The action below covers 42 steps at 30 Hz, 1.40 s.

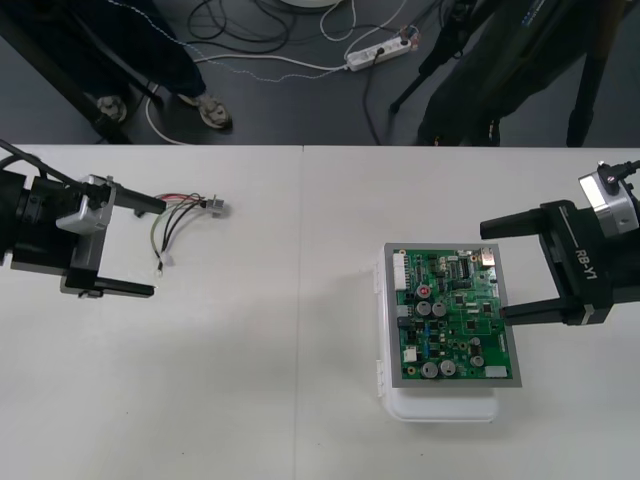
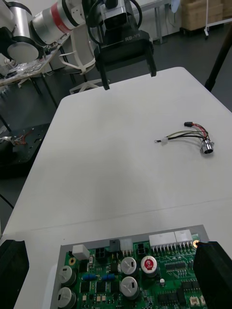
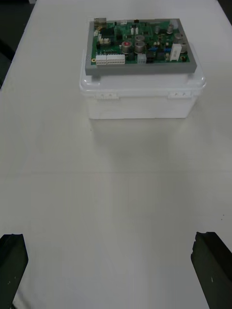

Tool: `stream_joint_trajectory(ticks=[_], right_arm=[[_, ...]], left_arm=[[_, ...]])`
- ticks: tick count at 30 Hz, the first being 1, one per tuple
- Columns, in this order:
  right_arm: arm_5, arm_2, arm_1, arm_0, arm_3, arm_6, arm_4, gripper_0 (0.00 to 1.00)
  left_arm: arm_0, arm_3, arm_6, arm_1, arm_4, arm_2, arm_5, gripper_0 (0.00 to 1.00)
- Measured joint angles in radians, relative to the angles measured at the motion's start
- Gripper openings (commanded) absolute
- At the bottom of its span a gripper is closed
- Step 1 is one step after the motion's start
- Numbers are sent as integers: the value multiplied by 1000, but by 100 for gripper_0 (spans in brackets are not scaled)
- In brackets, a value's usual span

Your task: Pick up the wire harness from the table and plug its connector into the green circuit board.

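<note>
Pick-up step, grasp not made. Harness (image 1: 190, 208) lay loose on desk (image 1: 300, 400), just off the left claw (image 1: 155, 247) tips. Left fingers wide apart, empty. Right claw (image 1: 495, 270) also apart, at the green board (image 1: 450, 315)'s right edge. Next, I'd guess: left drops onto the wires near the plug and closes.

I am working in what is looking like an electronics or robotics lab. I am reaching over a plain light table (image 1: 300, 400) that is serving as a bench. To my right, a bare green circuit board (image 1: 450, 315), thick with capacitors and connectors, is sitting uncased on a white base (image 1: 445, 408). Beyond the table's far edge a dark floor (image 1: 300, 110) is showing. Loose cables (image 1: 262, 62) are trailing across it and a white power strip (image 1: 378, 52) is lying among them. At the far right, black stand legs (image 1: 588, 95) are standing on that floor.
</note>
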State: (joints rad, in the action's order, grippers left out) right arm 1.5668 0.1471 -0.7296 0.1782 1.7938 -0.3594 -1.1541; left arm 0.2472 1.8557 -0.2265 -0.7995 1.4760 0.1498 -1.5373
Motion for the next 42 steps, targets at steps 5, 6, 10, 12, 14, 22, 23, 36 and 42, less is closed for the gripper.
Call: stream_joint_trajectory(ticks=[5,6,10,12,14,22,23,36,42], right_arm=[[0,14,56,13,-8,-32,0,100],[0,18,67,16,-9,-56,0,100],[0,32,84,31,-11,-113,0,100],[0,38,86,37,-13,-113,0,100],[0,45,88,41,-19,-113,2,100],[0,61,95,45,-63,-113,54,100],[0,61,95,45,-63,-113,59,100],[0,62,152,47,-155,87,81,100],[0,62,212,47,-178,185,82,100]], left_arm=[[16,0,85,-21,59,0,0,100],[19,0,114,-23,77,0,0,100],[38,0,242,-31,138,0,0,100],[49,0,306,-34,166,0,0,100],[60,0,361,-41,190,-5,0,100],[117,0,481,-87,262,-91,0,100],[126,0,499,-91,274,-103,0,100],[231,0,939,-116,480,-244,1,100],[257,-1,989,-138,518,-313,7,100]])
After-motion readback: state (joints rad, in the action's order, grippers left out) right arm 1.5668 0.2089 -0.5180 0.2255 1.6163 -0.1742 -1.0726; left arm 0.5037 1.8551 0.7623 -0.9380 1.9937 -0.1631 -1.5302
